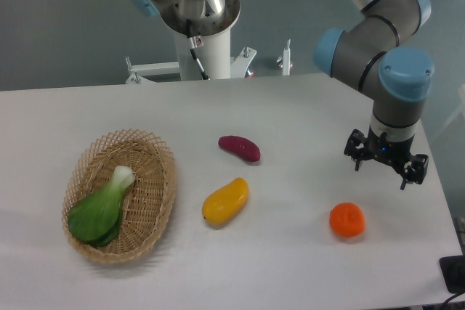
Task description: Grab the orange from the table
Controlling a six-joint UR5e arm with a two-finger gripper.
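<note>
The orange (347, 220) is a small round bright fruit lying on the white table (290, 114) toward the front right. My gripper (386, 166) hangs above the table behind and to the right of the orange, apart from it. Its two dark fingers are spread with nothing between them, so it is open.
A yellow mango-like fruit (225, 201) lies mid-table, with a purple sweet potato (240, 147) behind it. A wicker basket (156, 201) holding a green bok choy (100, 210) sits at the left. The arm's base (200, 27) stands at the table's back edge. The table's right edge is close to the gripper.
</note>
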